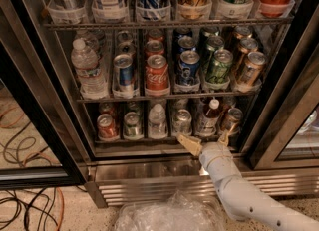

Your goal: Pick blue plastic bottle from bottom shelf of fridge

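The blue plastic bottle stands on the bottom shelf of the fridge, in the fifth lane from the left. It has a white cap, a dark neck and a pale label. My gripper is open just in front of the shelf's front edge, directly below the bottle. One finger points left toward a silver can. The other finger is by a can to the right. The fingers do not touch the bottle.
On the bottom shelf are a red can, a green can and a small clear bottle. The rack above holds a clear water bottle and several cans. Crumpled plastic lies on the floor, with cables at the left.
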Controlling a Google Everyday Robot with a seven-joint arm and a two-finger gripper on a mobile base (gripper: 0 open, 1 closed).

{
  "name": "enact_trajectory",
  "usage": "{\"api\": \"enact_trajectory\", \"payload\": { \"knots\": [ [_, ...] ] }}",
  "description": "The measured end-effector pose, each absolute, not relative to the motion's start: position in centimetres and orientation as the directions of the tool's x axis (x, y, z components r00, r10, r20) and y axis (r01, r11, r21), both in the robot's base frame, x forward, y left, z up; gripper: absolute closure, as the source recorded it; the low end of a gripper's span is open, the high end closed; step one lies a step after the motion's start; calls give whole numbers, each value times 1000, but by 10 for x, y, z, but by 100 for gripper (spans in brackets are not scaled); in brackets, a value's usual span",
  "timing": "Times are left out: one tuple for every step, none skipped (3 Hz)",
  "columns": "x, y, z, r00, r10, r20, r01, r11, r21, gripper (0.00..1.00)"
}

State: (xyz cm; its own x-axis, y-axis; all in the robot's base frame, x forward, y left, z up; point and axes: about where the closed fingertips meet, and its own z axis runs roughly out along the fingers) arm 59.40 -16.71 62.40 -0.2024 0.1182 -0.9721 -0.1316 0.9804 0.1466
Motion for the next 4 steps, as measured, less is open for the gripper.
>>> {"api": "enact_trajectory", "payload": {
  "knots": [
    [601,-160,619,-165,131,-978,-131,979,153,17],
    [598,-161,618,-128,140,-982,-107,982,154,26],
    [598,-162,618,-127,140,-982,-106,982,154,36],
    [598,-162,618,-127,140,-982,-106,982,154,37]
  ]
}}
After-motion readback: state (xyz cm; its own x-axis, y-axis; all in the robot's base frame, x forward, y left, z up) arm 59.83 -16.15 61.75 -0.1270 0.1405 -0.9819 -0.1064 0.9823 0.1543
